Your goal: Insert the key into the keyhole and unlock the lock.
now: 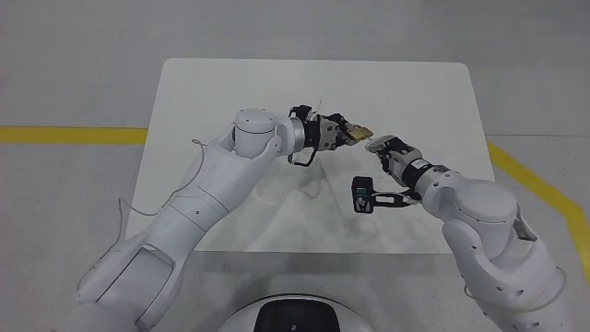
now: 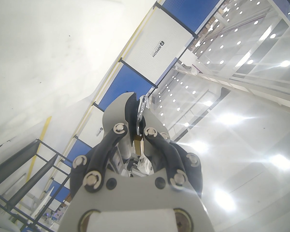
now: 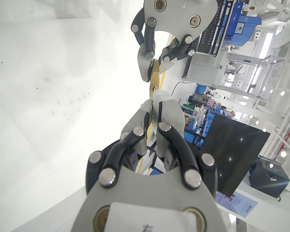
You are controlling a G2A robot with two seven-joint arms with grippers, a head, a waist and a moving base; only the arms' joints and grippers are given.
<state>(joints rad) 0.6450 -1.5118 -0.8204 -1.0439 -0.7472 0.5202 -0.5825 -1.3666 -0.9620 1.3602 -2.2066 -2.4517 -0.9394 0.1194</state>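
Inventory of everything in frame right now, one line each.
padlock: 1, brass with a silver shackle, held above the table's middle by the left end effector
key: 1, silvery, in the right end effector, pointing at the padlock's keyhole end
table: 1, white, under both arms
floor tape: yellow lines on the grey floor, on either side of the table
left end effector: 1, grey and black, shut on the padlock
right end effector: 1, grey and black, shut on the key
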